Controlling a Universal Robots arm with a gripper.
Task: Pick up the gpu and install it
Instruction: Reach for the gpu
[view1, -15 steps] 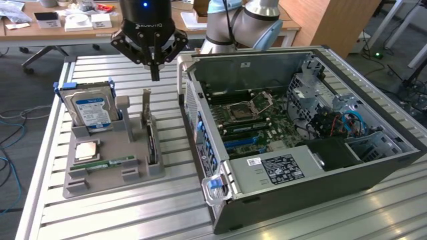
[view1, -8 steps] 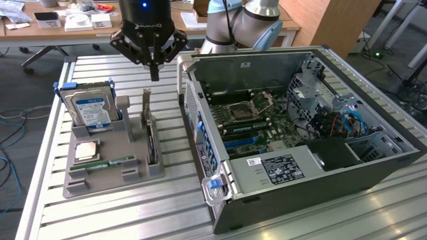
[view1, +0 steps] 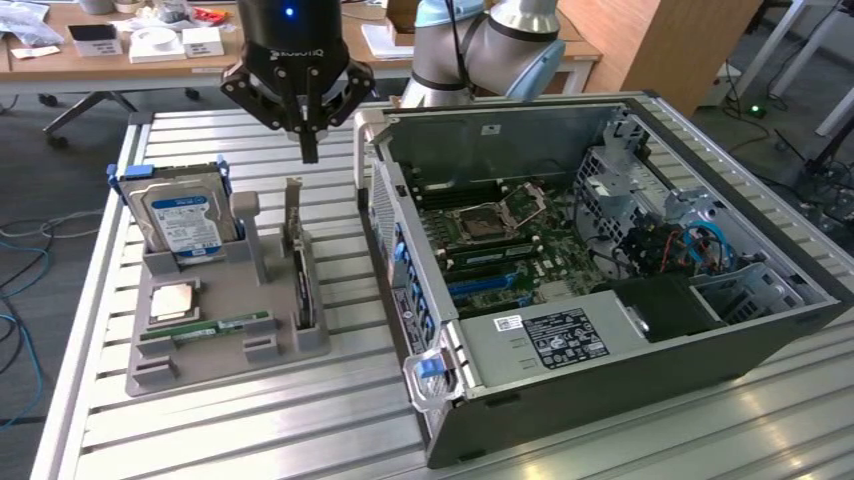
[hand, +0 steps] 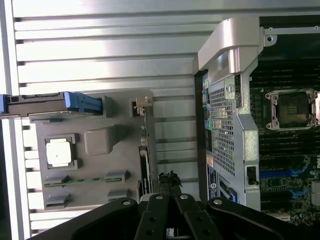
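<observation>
The gpu (view1: 302, 285) stands on edge in a slot of the grey parts holder (view1: 214, 372), with its silver bracket at the far end. My gripper (view1: 310, 150) hangs above that far end, apart from the card, fingers pressed together and shut on nothing. In the wrist view the gpu (hand: 145, 160) appears edge-on as a thin dark strip, and the gripper (hand: 169, 182) points down just beside it. The open computer case (view1: 747, 300) lies on its side at the exterior view's right, its motherboard (view1: 514, 255) exposed.
On the holder stand a hard drive (view1: 183, 215) with a blue-white label, a square processor chip (view1: 174, 300) and a green RAM stick (view1: 214, 326). The case's perforated wall (hand: 222, 130) rises close beside the gpu. A slatted metal table (view1: 267, 430) carries everything.
</observation>
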